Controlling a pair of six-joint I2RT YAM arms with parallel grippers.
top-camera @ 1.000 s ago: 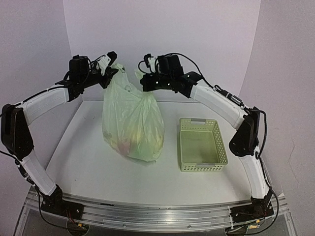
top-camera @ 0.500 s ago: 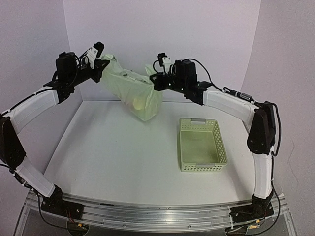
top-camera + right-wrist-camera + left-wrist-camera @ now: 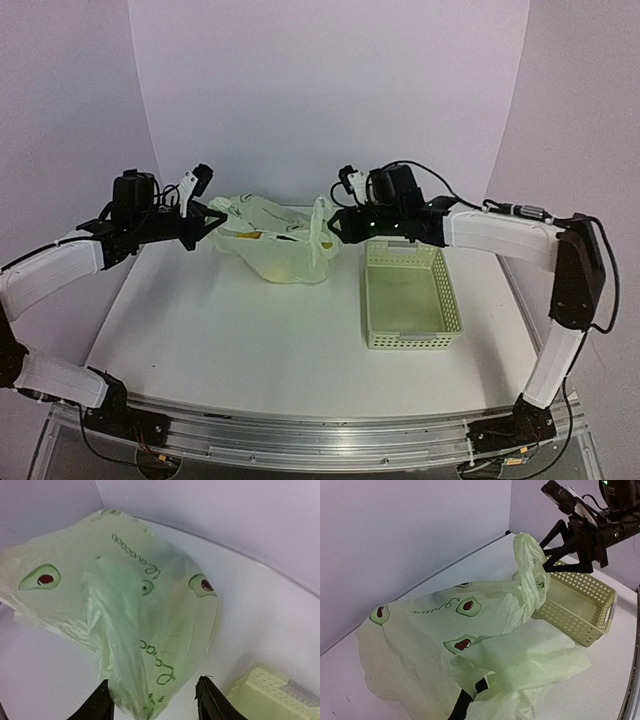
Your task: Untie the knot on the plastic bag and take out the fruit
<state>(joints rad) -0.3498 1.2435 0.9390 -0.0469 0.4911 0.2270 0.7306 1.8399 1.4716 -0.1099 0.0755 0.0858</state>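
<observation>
On table (image 3: 200, 330), far middle: plastic bag (image 3: 275, 250) slumped, long axis left-right, strung between both arms. I see basket (image 3: 410, 300) just right of it. On left gripper (image 3: 213, 222), fingers (image 3: 460, 707) nearly closed, pinching bag film. On right gripper (image 3: 332, 224), fingers (image 3: 100, 705) spread, handle strip between them; clamp unconfirmed. Some yellow fruit (image 3: 252, 237) visible inside.

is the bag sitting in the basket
No, the plastic bag is outside the basket, to its left in the top view.
</observation>
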